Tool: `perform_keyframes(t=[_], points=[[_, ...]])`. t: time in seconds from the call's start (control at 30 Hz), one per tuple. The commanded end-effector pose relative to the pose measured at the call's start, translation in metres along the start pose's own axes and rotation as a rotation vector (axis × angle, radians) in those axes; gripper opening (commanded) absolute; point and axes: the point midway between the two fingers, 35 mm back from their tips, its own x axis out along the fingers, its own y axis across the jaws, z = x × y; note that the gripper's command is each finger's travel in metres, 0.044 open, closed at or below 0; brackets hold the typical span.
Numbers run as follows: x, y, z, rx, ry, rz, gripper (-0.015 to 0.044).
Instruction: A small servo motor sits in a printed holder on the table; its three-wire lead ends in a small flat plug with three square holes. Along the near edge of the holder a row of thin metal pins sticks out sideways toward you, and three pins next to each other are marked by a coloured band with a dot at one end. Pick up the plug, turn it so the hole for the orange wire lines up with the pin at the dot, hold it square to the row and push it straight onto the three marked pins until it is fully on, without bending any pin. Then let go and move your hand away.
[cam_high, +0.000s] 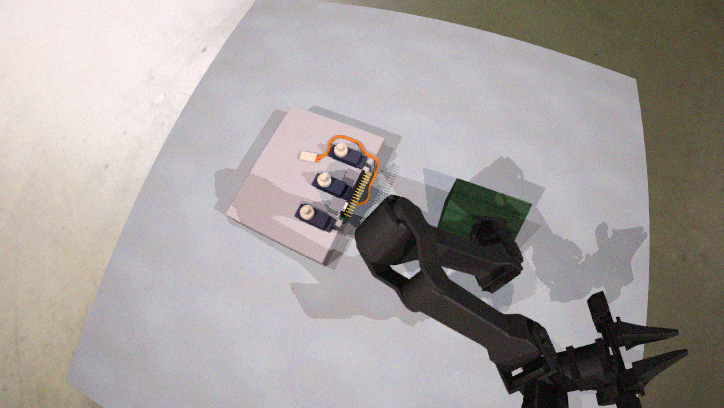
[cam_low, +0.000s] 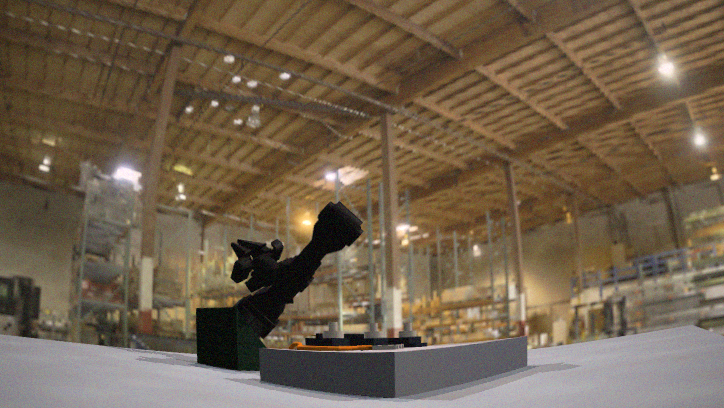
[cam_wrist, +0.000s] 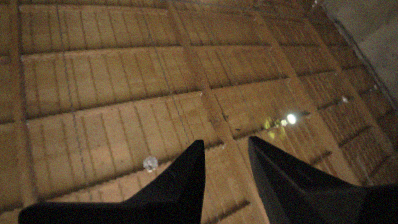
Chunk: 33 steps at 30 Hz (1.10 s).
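Observation:
The pale plug lies on top of the holder, left of the top servo. Its orange lead loops around that servo and down beside the row of gold pins on the holder's right edge. Small white, red and green marks show near the row's lower end; the band's dot is too small to tell. My gripper is partly open and empty, raised far from the holder and pointing away from it.
Two more servos sit in the holder. A dark green block stands right of the holder, beside the arm's base. The arm's elbow rises near the holder's lower right side.

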Motion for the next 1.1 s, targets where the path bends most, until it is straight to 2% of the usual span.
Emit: perform_keyframes(t=[0.0, 0.53, 1.07], points=[[-0.01, 0.012, 0.022, -0.067, -0.125, 0.041, 0.0115], [-0.07, 0.045, 0.086, -0.316, -0.58, 0.116, 0.0115], [-0.144, 0.068, 0.119, -0.518, -0.995, 0.088, 0.0115]])
